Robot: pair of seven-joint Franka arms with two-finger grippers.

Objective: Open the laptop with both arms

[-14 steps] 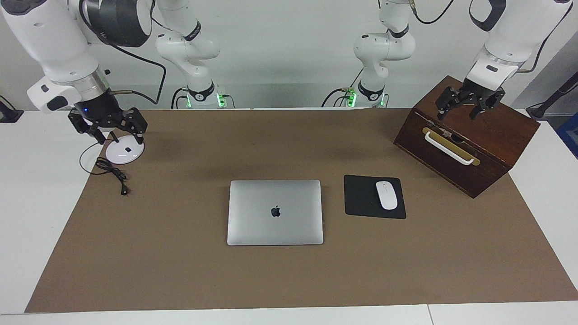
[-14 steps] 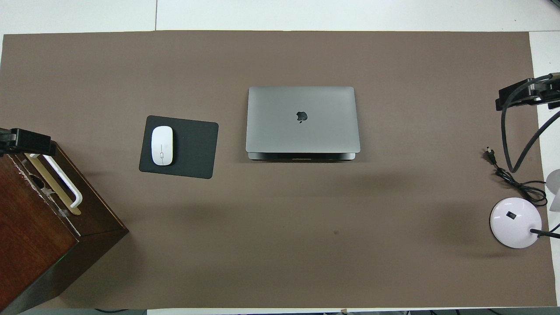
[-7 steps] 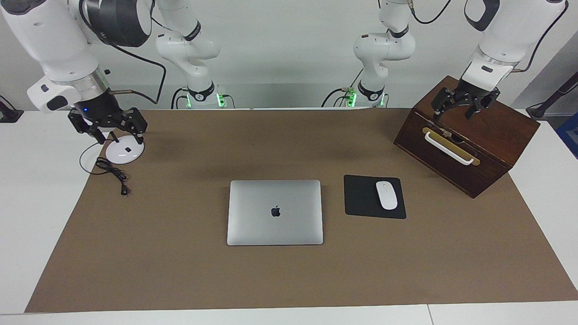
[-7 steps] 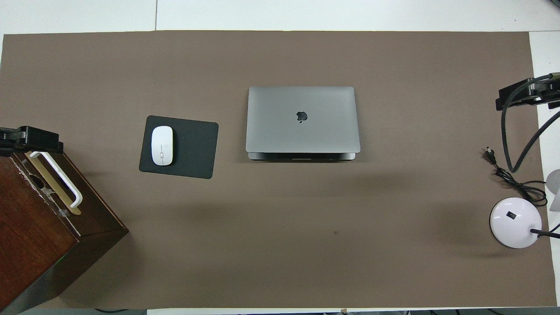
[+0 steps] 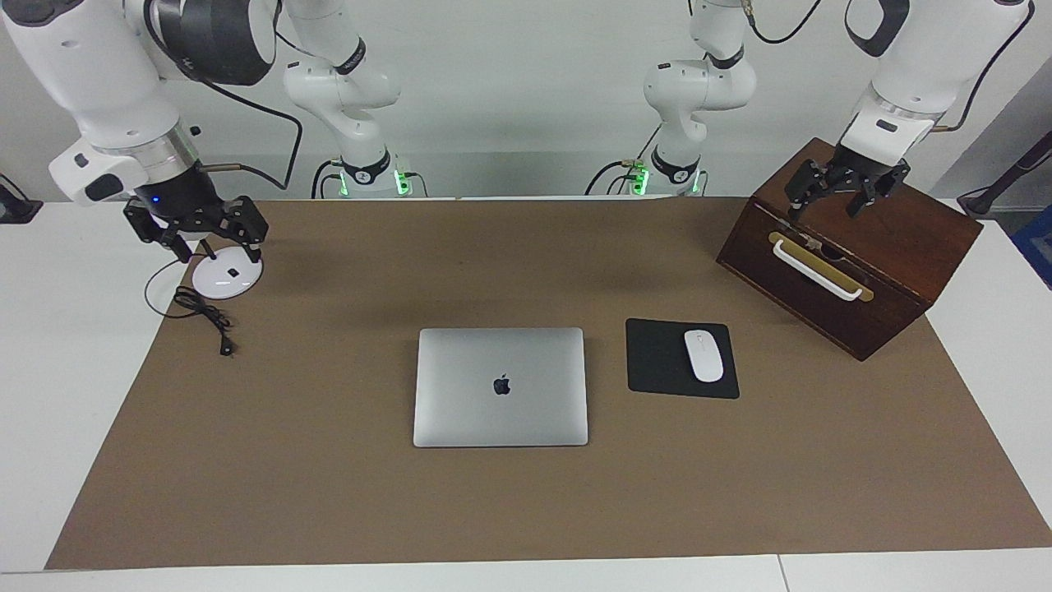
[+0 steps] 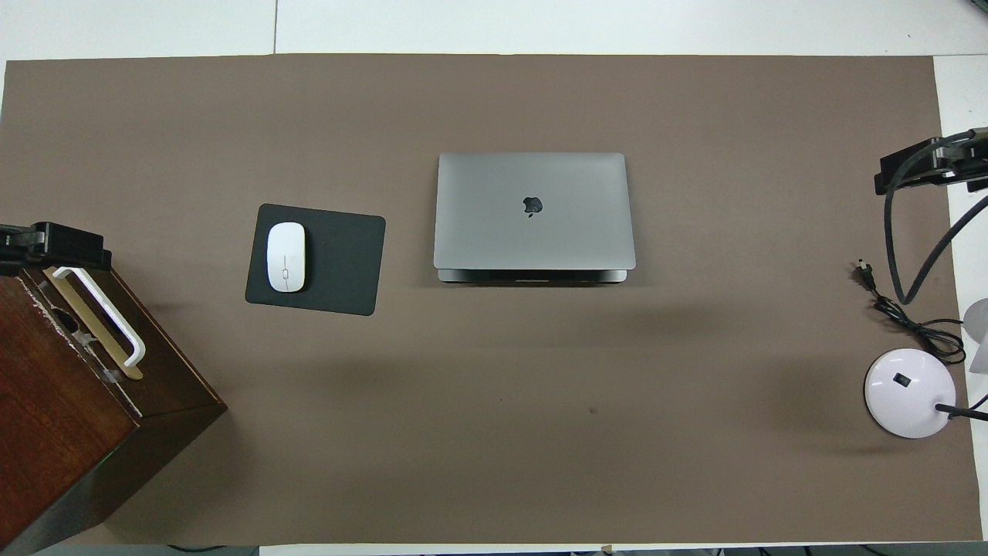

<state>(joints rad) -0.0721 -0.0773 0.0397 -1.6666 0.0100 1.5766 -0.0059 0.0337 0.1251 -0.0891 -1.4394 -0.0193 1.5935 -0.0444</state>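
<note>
The left gripper (image 5: 846, 191), a small black two-finger hand on a white jointed arm, hangs with its fingers spread apart and empty over the top of the dark brown wooden box with a white bar handle (image 5: 896, 238) at the left arm's end of the table; compared with a second ago it has drawn slightly inward over the box, then held for the last half second. The right gripper (image 5: 197, 228), black as well, has not moved: it hovers high above the table, off to the side of the round white lamp base (image 5: 226, 279) and its coiled black cable (image 5: 205, 316), fingers apparently parted and holding nothing. Well apart from both, the thin silver-grey metal laptop with the apple logo (image 5: 500, 386) lies closed and flat in the middle of the brown mat (image 5: 526, 510), beside the black mouse pad (image 5: 657, 362) carrying the white mouse (image 5: 703, 355). The small shift suggests only a first stirring; the approach to the lid has hardly begun.
</note>
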